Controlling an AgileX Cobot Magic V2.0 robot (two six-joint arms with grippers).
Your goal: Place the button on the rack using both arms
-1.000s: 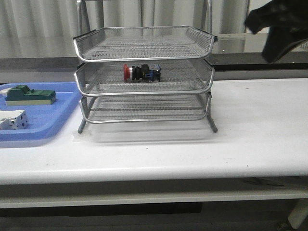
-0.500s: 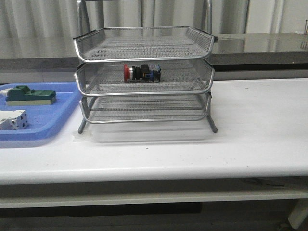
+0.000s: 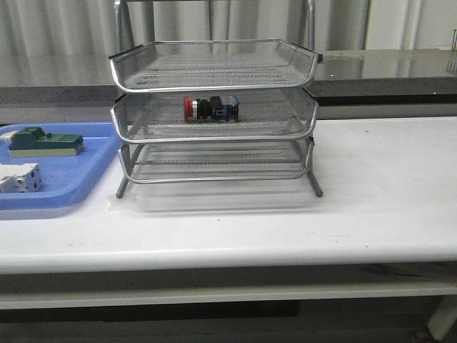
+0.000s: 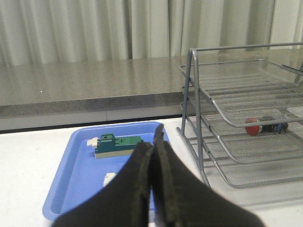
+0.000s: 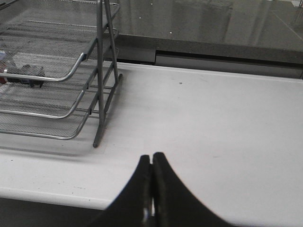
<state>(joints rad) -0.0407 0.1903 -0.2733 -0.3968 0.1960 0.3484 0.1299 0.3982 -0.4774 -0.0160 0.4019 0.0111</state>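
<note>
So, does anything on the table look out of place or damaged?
Nothing stands out. The button lies on its side in the middle tier of the rack, inside the mesh. The blue tray holds its parts neatly; nothing looks spilled or damaged.

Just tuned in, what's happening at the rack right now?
Nothing is being handled. The button lies on its side in the middle tier of the rack. Both arms are out of the front view; the left gripper and right gripper are shut and empty. The blue tray beside the rack holds other parts.
</note>
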